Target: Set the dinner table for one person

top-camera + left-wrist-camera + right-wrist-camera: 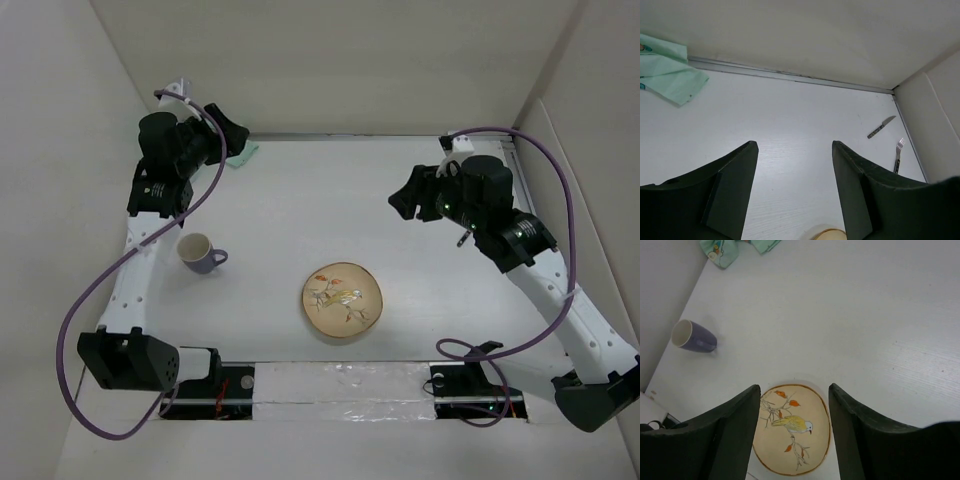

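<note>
The dinner table point(300, 200) is a large white tabletop with white side walls. A cream plate point(342, 299) with a bird picture lies near its front middle. A purple mug point(198, 252) stands upright to the plate's left. My left gripper point(232, 137) is open and empty at the far left corner, above the table point(790, 115). My right gripper point(405, 200) is open and empty, high at the right. In the right wrist view the plate point(792, 430) shows between its fingers, well below them. A knife point(881, 127) and a fork point(898, 155) lie by the right wall.
A mint-green printed cloth point(243, 153) lies crumpled in the far left corner beside my left gripper; it also shows in the left wrist view point(665, 70). White walls close in the table on three sides. In the top view my right arm covers most of the cutlery.
</note>
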Tool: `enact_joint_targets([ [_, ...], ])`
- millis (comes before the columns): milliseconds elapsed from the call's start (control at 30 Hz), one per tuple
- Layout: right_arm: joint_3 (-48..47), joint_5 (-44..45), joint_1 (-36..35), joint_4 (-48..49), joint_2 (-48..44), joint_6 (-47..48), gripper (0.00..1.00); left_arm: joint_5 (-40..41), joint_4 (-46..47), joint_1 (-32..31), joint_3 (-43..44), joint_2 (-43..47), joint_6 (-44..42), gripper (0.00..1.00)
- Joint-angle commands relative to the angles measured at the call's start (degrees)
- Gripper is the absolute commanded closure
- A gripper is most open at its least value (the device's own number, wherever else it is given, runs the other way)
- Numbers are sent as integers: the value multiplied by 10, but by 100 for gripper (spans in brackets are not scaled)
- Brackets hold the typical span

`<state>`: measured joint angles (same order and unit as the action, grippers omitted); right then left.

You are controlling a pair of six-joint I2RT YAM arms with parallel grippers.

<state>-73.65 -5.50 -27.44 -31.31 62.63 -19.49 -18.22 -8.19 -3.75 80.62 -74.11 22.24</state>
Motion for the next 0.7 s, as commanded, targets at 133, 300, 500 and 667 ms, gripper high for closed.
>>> enact_joint_targets([
  [133,-7,-15,3,7,-5,15,70,91,-33,1,68,-30,-1,55],
  [300,-10,-44,3,9,11,21,100,233,-83,1,172,-126,-39,99],
  [500,-9,-51,3,22,18,15,100,261,-143,66,315,-304,-23,86],
  [667,4,-51,-2,42,4,13,100,226,-165,124,369,-407,3,50],
])
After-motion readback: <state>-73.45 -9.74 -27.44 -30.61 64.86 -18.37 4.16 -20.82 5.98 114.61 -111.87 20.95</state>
